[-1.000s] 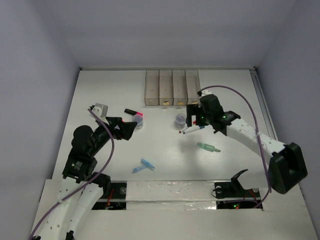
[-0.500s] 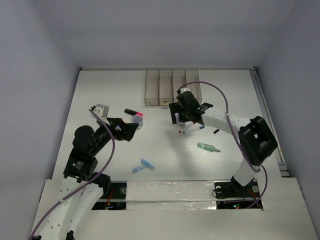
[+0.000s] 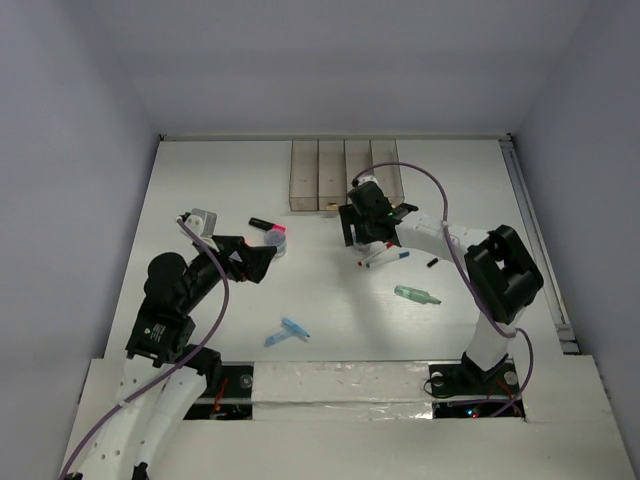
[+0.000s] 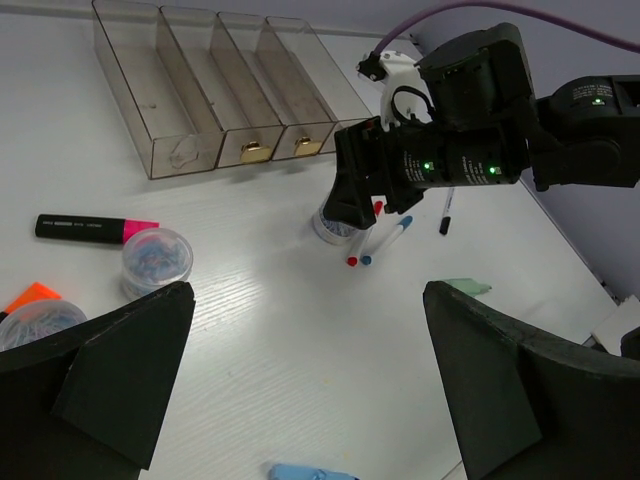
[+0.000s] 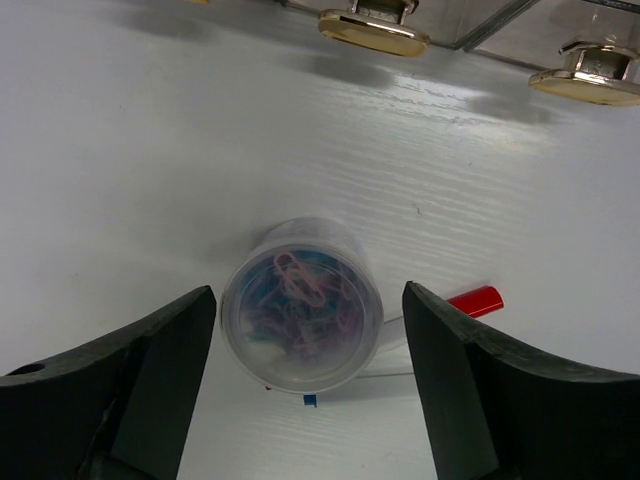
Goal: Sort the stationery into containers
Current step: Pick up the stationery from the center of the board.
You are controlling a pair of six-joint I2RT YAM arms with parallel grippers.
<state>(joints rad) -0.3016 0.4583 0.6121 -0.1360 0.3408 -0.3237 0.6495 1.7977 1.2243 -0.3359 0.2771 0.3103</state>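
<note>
Top view: the right gripper [image 3: 362,226] is hovering just at 6 o'clock of the bins [image 3: 345,175], which are sitting at 12 o'clock on the bench [image 3: 200,190]. The left gripper [image 3: 256,259] is waiting at 9 o'clock. Two pens [image 3: 385,257] are lying at 5 o'clock of the right gripper.

Left wrist view: the left gripper is standing fully spread and carrying nothing. A pink marker [image 4: 95,228] and a second jar [image 4: 157,257] are lying at its 10 o'clock.

Right wrist view: the right gripper is straddling the jar [image 5: 301,305] of clips. Its fingers [image 5: 150,380] are standing released on either side with thin gaps, so nothing is grasped yet. A red cap [image 5: 475,299] is lying just beside the jar at 3 o'clock.

The grasp looks best done by centring so both pads meet the wall together, lowering below the lid, then squeezing gently. Pressing unevenly risks the round jar rolling into the pens.

No brand, label or writing is showing legibly anywhere.
</note>
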